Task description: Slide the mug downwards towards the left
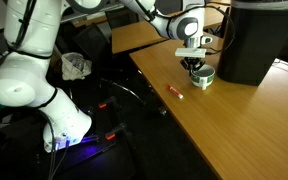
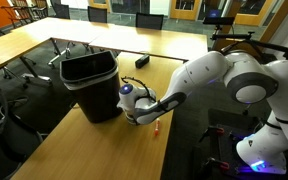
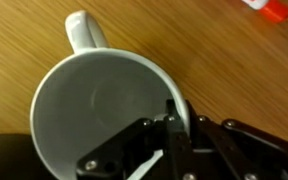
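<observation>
Grasp step looks complete; slide not yet started. End effector (image 3: 184, 122) pinches mug (image 3: 99, 105) wall at rim, one finger inside, one outside, handle on far side from it. Mug stands upright on counter (image 1: 244, 125), just beside black box (image 1: 254, 40), with red-and-white pen (image 1: 176, 93) near. Next, you drag mug down-left: keep base flat, hold pinch firm, steer clear of pen.

No readable text, numbers, labels or brand marks in any view. The mug (image 3: 94, 100) shows plain surfaces in the wrist view. The red-and-white stick (image 3: 267, 8) and black bin (image 2: 89, 85) are too small or blurred to read anything on.
</observation>
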Controlling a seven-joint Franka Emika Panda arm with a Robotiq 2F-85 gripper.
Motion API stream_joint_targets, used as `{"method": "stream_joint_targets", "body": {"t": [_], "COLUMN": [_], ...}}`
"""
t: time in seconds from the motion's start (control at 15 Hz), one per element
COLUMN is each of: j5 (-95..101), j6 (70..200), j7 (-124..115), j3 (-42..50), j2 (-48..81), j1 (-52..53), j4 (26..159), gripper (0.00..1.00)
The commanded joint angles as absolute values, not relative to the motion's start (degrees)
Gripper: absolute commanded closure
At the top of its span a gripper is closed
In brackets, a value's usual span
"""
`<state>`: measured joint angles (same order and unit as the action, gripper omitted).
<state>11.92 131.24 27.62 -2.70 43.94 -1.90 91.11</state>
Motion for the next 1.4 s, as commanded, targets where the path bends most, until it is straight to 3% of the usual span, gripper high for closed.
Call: {"method": "stream_joint_targets", "body": {"t": [0.0,0.67,1.33], "j5": [10.8,6.8,9.1], "j6": [130.3,132.4,147.0], "j7": [22.3,22.4,26.3], "j3": [-3.1,-9.8,-12.4], "j2": [39.1,27.1,23.8], "j1": [-1.3,0.9,3.3], "j4": [96.2,114.7,125.6], "gripper": [0.97,0.97,0.97]}}
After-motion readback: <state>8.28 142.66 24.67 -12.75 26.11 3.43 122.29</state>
